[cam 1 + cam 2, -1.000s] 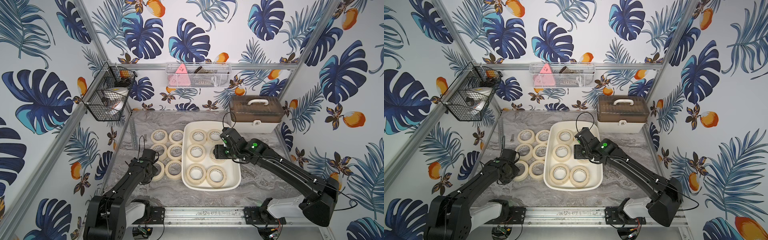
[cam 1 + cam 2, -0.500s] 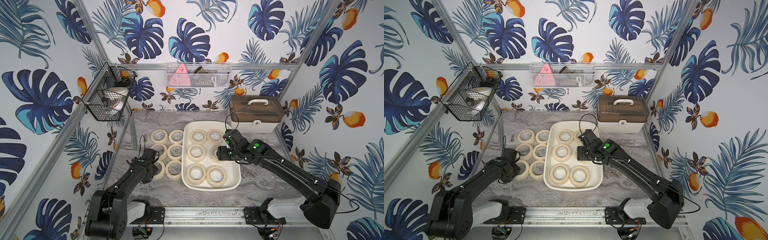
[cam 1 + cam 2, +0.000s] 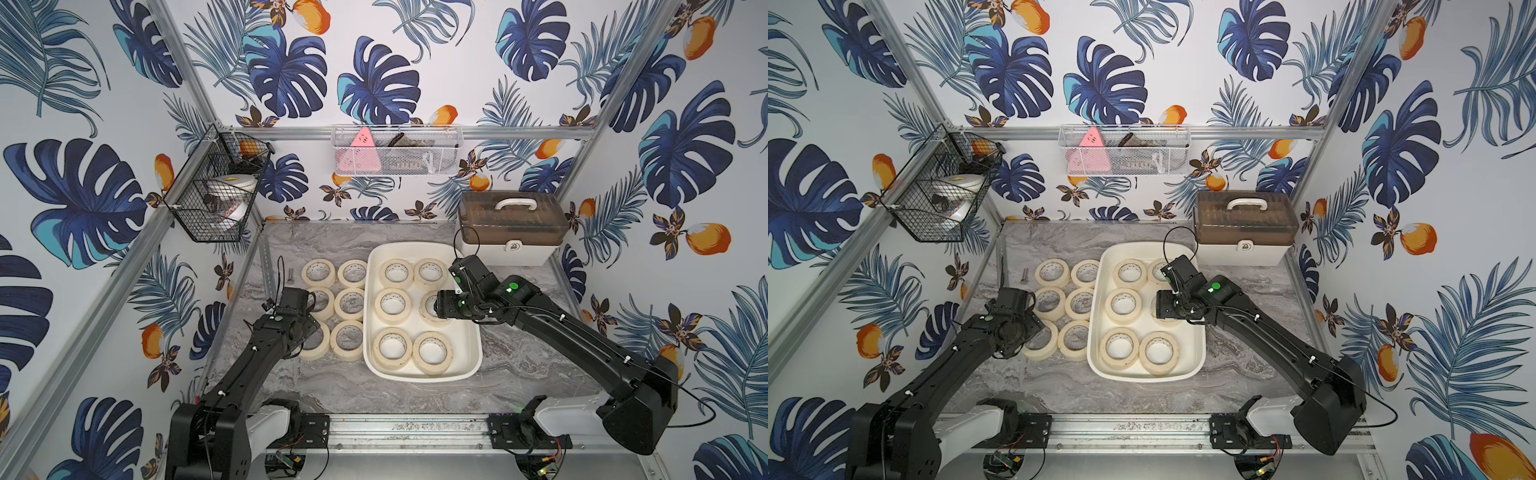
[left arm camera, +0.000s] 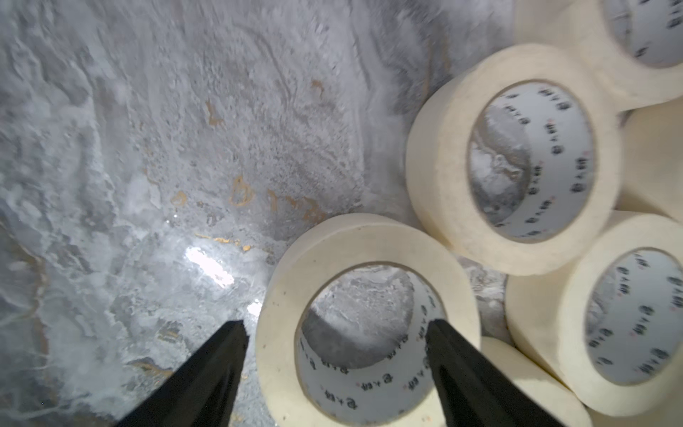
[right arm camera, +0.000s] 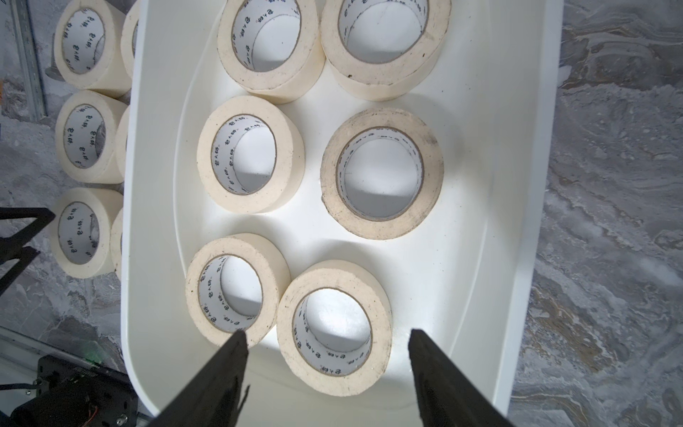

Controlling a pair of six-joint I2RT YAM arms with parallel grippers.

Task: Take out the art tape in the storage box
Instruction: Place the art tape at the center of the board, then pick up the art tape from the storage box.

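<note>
A grey marbled table (image 3: 415,395) sits in a booth of leaf-print wallpaper (image 3: 374,83) on aluminium framing (image 3: 519,132). The storage box (image 3: 467,345), glossy white with rounded corners, holds six matte cream rings of art tape (image 3: 377,306). Six more lie just left of it (two tidy columns). The left gripper (image 4: 334,325) has its jaws apart around the near-left one. The right gripper (image 5: 325,332), jaws apart and empty, hangs over the box.
</note>
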